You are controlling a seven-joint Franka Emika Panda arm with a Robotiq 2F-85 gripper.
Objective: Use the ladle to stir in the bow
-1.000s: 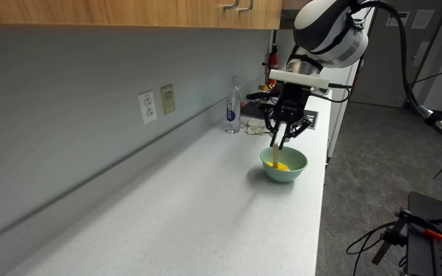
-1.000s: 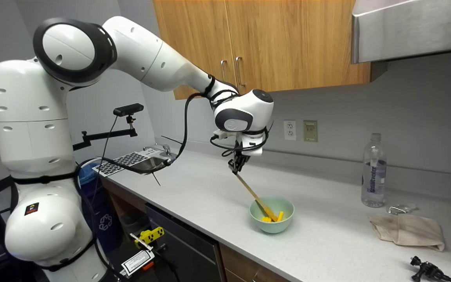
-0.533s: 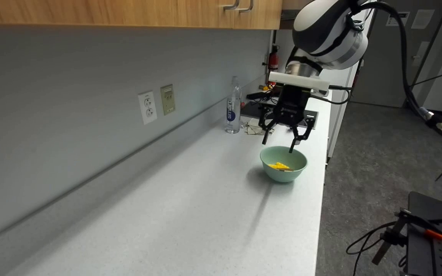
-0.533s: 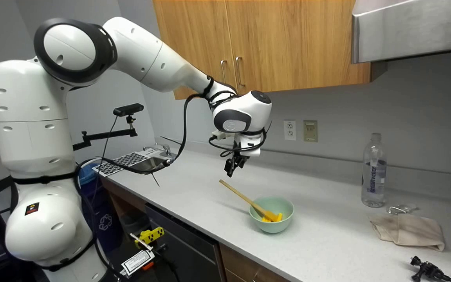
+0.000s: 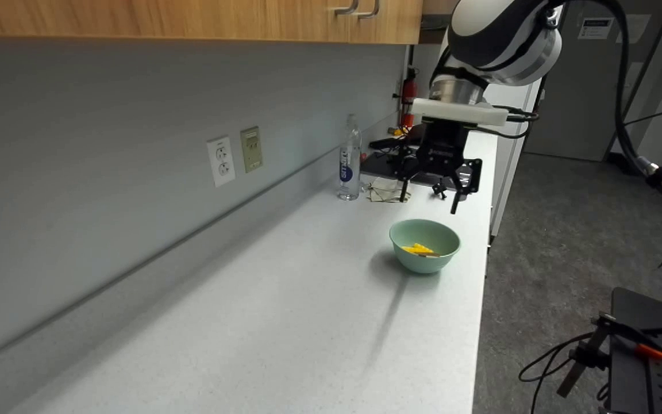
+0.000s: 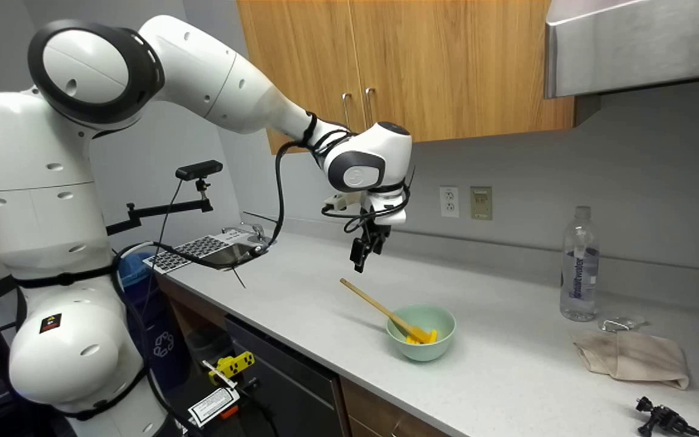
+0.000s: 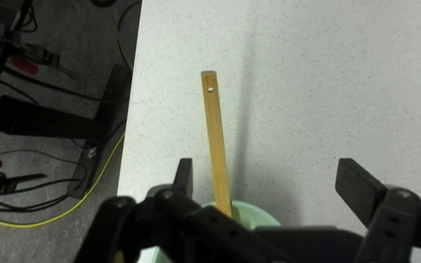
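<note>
Fingers spread wide on the gripper (image 5: 428,205), nothing held; a gap shows between fingertips and handle. In an exterior view the ladle (image 6: 380,308) lies slantwise in the pale green bowl (image 6: 422,354): broad end among the yellow pieces (image 5: 419,248), handle across the rim, free end jutting over the counter (image 6: 507,376) toward the left of that frame. In the wrist view the handle runs from bottom centre to upper centre, between the fingers, nearer the one at left. Step in hand, my reading: leave the ladle be and get clear; a fresh grip for stirring can't be ruled out. To clear well: straight up, fingers apart, no sideways swing until well above the handle, since a knock there could lever the bowl. If gripping: shift toward the left of the wrist frame until the handle sits midway, lower, close softly short of the rim, stir slow and low.
</note>
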